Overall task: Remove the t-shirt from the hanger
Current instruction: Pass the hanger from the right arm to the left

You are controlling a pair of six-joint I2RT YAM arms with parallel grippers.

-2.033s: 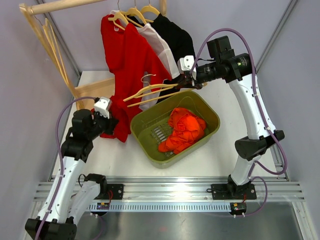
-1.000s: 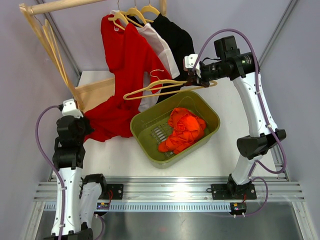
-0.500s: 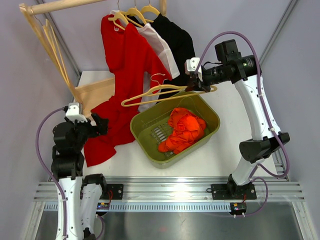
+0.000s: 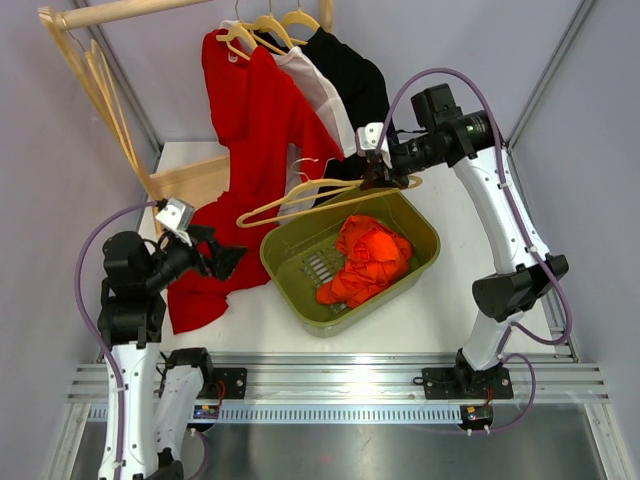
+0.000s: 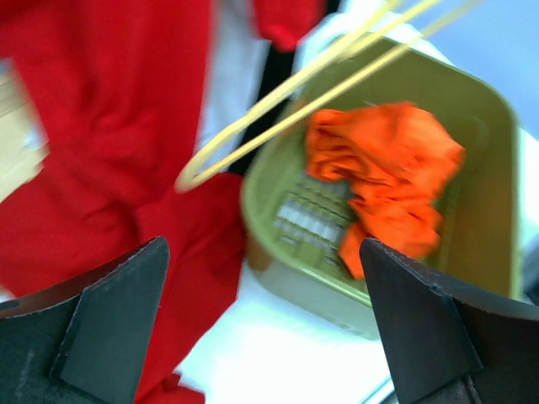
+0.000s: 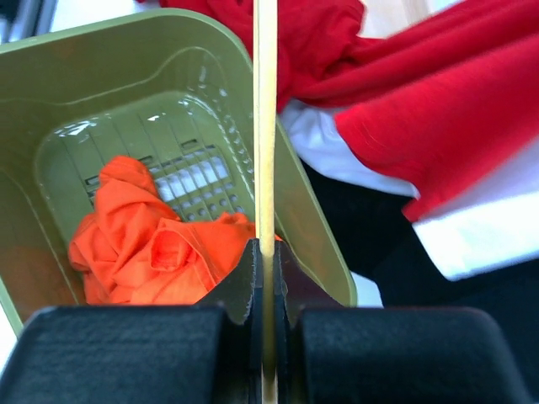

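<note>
Left gripper (image 4: 222,250), jaws wide apart and holding nothing, hovers just beside a red t-shirt (image 4: 200,290). The t-shirt lies crumpled on the white table (image 4: 260,320), off the hanger. To the right, the bare wooden hanger (image 4: 300,200) is tilted in the air above the rim of a green bin (image 4: 425,225) holding an orange cloth (image 4: 365,260). The right gripper (image 4: 375,172) has its jaws clamped on the hanger's right end. Behind, a red shirt (image 4: 250,100), white shirt (image 4: 318,95) and black shirt (image 4: 355,75) hang on a rack (image 4: 120,10).

Matt red cloth t-shirt (image 4: 198,290); smooth pale wooden hanger (image 4: 320,192); glossy green plastic basket (image 4: 285,285).
</note>
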